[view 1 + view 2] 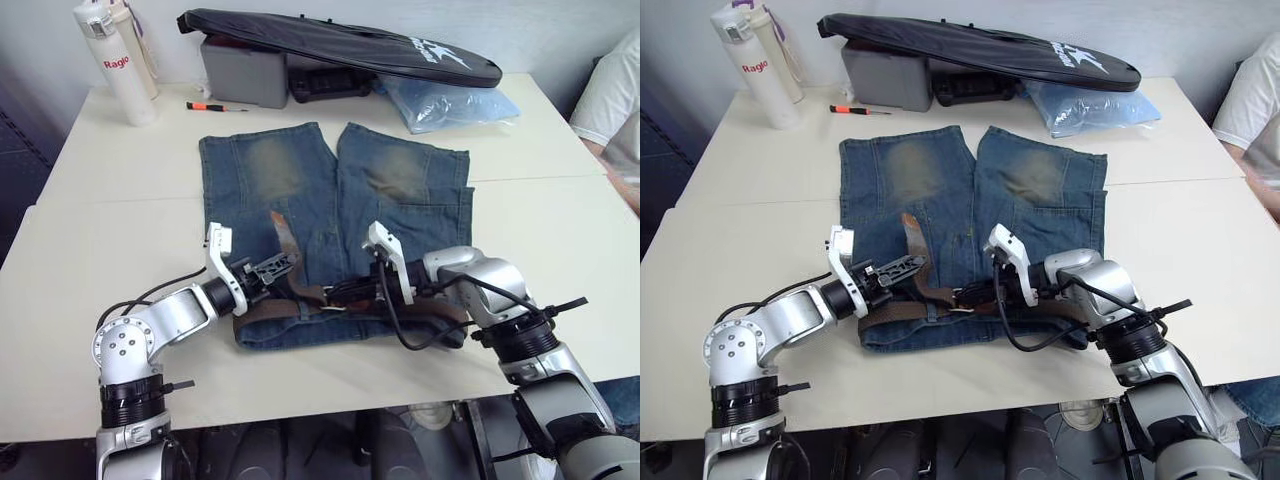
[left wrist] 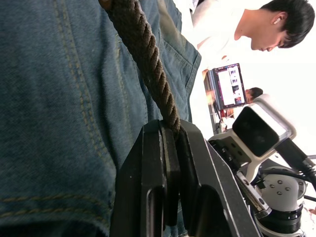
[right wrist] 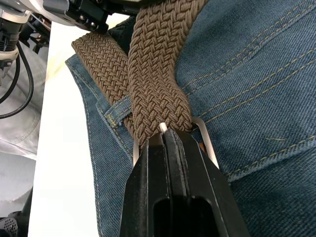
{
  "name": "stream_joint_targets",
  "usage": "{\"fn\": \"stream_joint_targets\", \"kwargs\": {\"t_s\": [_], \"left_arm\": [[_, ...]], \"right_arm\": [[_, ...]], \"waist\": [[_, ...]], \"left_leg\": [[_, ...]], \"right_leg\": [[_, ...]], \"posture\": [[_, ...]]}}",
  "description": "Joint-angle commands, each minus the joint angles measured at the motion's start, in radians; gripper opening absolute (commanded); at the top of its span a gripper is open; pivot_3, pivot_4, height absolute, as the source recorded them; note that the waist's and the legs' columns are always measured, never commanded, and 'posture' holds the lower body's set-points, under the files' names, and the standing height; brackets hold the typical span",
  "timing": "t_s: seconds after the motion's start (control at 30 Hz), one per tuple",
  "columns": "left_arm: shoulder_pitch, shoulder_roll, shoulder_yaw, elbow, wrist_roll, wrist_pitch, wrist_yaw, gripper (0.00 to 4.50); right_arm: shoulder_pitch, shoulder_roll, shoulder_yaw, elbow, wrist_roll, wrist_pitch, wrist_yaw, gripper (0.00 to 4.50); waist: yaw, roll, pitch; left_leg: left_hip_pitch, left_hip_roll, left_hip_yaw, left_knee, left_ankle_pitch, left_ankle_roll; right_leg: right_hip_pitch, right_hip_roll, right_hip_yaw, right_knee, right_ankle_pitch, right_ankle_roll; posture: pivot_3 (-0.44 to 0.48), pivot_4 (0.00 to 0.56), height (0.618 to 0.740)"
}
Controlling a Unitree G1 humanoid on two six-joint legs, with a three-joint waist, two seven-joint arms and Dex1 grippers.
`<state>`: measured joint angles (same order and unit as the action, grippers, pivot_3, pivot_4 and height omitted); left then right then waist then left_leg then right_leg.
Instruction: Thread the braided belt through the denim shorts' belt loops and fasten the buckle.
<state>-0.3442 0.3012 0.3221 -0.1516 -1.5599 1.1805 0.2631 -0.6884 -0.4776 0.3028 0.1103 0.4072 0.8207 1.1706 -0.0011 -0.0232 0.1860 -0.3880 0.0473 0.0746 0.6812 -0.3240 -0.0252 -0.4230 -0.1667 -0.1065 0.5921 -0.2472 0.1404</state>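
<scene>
The denim shorts (image 1: 300, 180) lie flat on the table, waistband toward me. The braided belt (image 3: 153, 74) runs along the waistband and passes under a belt loop (image 3: 114, 113). Its brown leather end (image 1: 281, 232) points up over the left leg. My left gripper (image 1: 288, 266) is shut on the belt, seen edge-on between the fingers (image 2: 163, 197). My right gripper (image 1: 338, 294) is shut at the silver buckle (image 3: 205, 143), whose frame shows on both sides of the fingers, with the belt's braid looping into it.
At the back of the table (image 1: 120, 250) stand white bottles (image 1: 115, 60), a grey box (image 1: 245, 70), a long black bag (image 1: 340, 45) and a blue plastic bag (image 1: 445, 100). An orange-handled screwdriver (image 1: 205, 106) lies near the bottles. A person (image 1: 620, 100) sits at the right.
</scene>
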Motion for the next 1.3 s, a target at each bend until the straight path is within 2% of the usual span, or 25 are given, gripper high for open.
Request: {"fn": "stream_joint_targets", "kwargs": {"t_s": [0.03,0.2,0.4,0.5,0.6,0.67,0.8,0.97,1.13,1.3], "left_arm": [[-0.015,0.016,-0.031,-0.021,-0.038,-0.026,-0.002,0.0],[-0.085,0.043,-0.067,0.018,-0.051,-0.033,-0.013,0.0],[-0.326,0.159,-0.161,0.094,-0.026,0.081,-0.147,0.0],[-0.384,0.187,-0.197,0.111,-0.001,0.12,-0.218,0.0],[-0.473,0.213,-0.281,0.119,0.069,0.187,-0.393,0.0],[-0.551,0.239,-0.366,0.117,0.164,0.202,-0.555,0.0],[-0.699,0.272,-0.474,0.236,0.385,0.102,-0.83,0.0],[-0.803,0.269,-0.536,0.392,0.59,-0.003,-1.044,0.0],[-0.822,0.216,-0.519,0.471,0.699,-0.038,-1.093,0.0],[-0.888,0.122,-0.428,0.622,0.767,-0.091,-1.032,0.0]], "right_arm": [[-0.002,0.019,0.065,0.058,-0.06,0.007,-0.032,0.04],[-0.018,-0.008,0.169,0.067,-0.117,0.039,0.003,0.04],[-0.008,-0.026,0.255,0.037,-0.179,0.041,0.004,0.04],[-0.001,-0.025,0.259,0.021,-0.185,0.047,-0.001,0.04],[0.019,-0.025,0.268,-0.01,-0.195,0.051,-0.018,0.04],[0.032,-0.033,0.289,-0.008,-0.25,-0.001,-0.052,0.04],[0.061,-0.049,0.304,-0.029,-0.272,-0.016,-0.051,0.04],[0.078,-0.049,0.294,-0.046,-0.274,-0.005,-0.067,0.04],[0.093,-0.052,0.29,-0.068,-0.269,0.01,-0.075,0.04],[0.101,-0.054,0.304,-0.075,-0.271,0.009,-0.075,0.04]], "waist": [[-0.002,0.0,0.0],[-0.001,0.0,-0.001],[-0.002,-0.001,-0.003],[-0.003,-0.001,-0.003],[-0.002,-0.001,-0.003],[-0.002,-0.001,-0.003],[-0.002,0.0,-0.003],[-0.001,0.0,-0.003],[-0.002,0.0,-0.003],[-0.002,-0.001,-0.003]], "left_leg": [[0.0,0.0,0.0,0.0,0.0,0.0],[0.001,0.0,0.0,0.0,0.0,0.0],[0.006,0.0,-0.001,-0.001,0.0,-0.001],[0.009,0.0,0.0,-0.003,-0.001,-0.001],[0.013,0.0,0.001,-0.008,-0.001,-0.001],[0.013,0.0,0.001,-0.009,0.0,-0.002],[0.017,0.0,0.003,-0.012,0.0,-0.002],[0.017,0.0,0.003,-0.013,0.001,-0.003],[0.017,0.0,0.003,-0.014,0.001,-0.002],[0.017,0.0,0.003,-0.013,0.001,-0.002]], "right_leg": [[0.0,0.0,0.0,0.0,0.0,0.0],[0.001,0.0,0.0,0.001,0.0,0.0],[0.006,0.0,0.0,-0.001,0.0,0.0],[0.008,0.001,-0.001,-0.002,0.0,0.0],[0.011,0.001,-0.001,-0.004,-0.001,-0.001],[0.011,0.001,-0.001,-0.004,-0.001,-0.001],[0.014,0.001,0.0,-0.007,-0.001,-0.001],[0.014,0.002,0.0,-0.007,-0.001,-0.001],[0.013,0.002,0.0,-0.007,-0.001,-0.001],[0.013,0.001,0.0,-0.006,-0.001,-0.001]], "posture": [[0.0,0.15,0.74],[0.0,0.15,0.74],[0.0,0.15,0.74],[0.0,0.15,0.74],[0.0,0.15,0.74],[0.0,0.15,0.74],[0.0,0.15,0.74],[0.0,0.15,0.74],[0.0,0.15,0.74],[0.0,0.15,0.74]]}}
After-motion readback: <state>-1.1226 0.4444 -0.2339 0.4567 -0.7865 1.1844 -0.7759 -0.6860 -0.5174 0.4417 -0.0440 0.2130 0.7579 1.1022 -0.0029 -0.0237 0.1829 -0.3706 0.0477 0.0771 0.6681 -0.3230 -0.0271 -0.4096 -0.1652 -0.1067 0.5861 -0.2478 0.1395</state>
